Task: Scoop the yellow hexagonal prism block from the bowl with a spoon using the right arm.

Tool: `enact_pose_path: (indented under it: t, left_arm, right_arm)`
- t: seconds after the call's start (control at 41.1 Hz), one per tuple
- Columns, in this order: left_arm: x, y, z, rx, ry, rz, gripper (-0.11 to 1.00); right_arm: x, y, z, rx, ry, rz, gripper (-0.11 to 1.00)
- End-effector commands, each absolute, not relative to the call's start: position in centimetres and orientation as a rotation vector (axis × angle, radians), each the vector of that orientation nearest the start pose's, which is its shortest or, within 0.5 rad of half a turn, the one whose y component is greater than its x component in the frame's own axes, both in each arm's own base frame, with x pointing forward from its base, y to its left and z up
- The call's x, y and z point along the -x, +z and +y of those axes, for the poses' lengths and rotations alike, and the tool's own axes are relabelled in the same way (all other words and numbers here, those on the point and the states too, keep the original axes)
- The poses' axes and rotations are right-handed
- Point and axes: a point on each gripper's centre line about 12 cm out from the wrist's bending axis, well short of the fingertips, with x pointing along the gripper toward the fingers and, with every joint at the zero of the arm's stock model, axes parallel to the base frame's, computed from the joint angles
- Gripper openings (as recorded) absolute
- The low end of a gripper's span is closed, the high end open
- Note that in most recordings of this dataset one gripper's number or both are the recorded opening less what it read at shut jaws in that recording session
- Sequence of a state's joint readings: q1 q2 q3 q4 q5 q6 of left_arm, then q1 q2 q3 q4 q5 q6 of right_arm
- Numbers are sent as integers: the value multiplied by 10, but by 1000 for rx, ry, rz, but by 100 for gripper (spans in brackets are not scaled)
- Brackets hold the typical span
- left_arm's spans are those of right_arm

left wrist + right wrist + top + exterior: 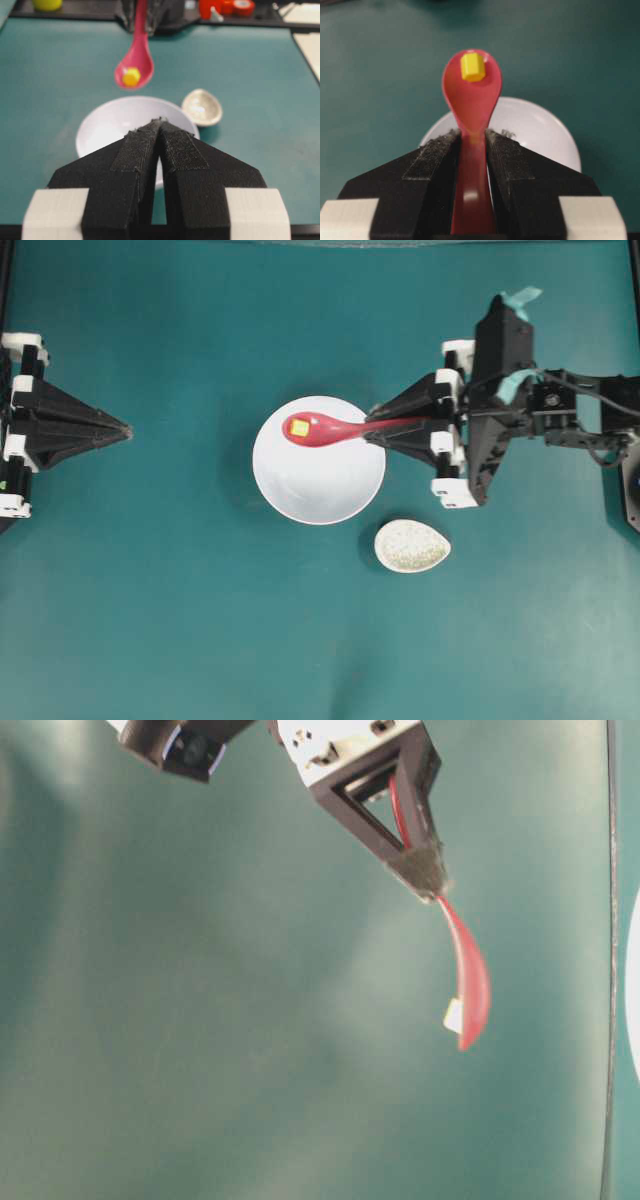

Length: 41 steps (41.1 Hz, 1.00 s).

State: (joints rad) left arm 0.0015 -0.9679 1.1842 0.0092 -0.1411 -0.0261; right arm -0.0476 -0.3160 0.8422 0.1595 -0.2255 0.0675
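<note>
The glossy pink-red soup spoon point(470, 115) is clenched by its handle in the right pincer point(375, 430) and held level above the large white bowl point(330, 490), so that the tiny yellow hexagonal block point(472, 67) stays seated in the scoop; the left pincer point(126, 429) is closed on nothing, parked well apart, since it is not needed

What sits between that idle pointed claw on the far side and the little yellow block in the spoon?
In the overhead view, bare green tabletop, then the white bowl's near rim, separate the left gripper from the yellow block in the spoon.
</note>
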Motion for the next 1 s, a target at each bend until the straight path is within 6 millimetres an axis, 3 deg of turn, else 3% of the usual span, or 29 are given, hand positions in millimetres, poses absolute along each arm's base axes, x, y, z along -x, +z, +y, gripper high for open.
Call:
enact_pose_path:
  t: [0.0,0.973]
  left_arm:
    - [-200,284,0,16,2,48,0]
    - [-200,284,0,17,2,49,0]
  right_arm:
    - [-331,259,-19,-217,-109,239,24]
    - [-332,278,-19,-167,-94,185,24]
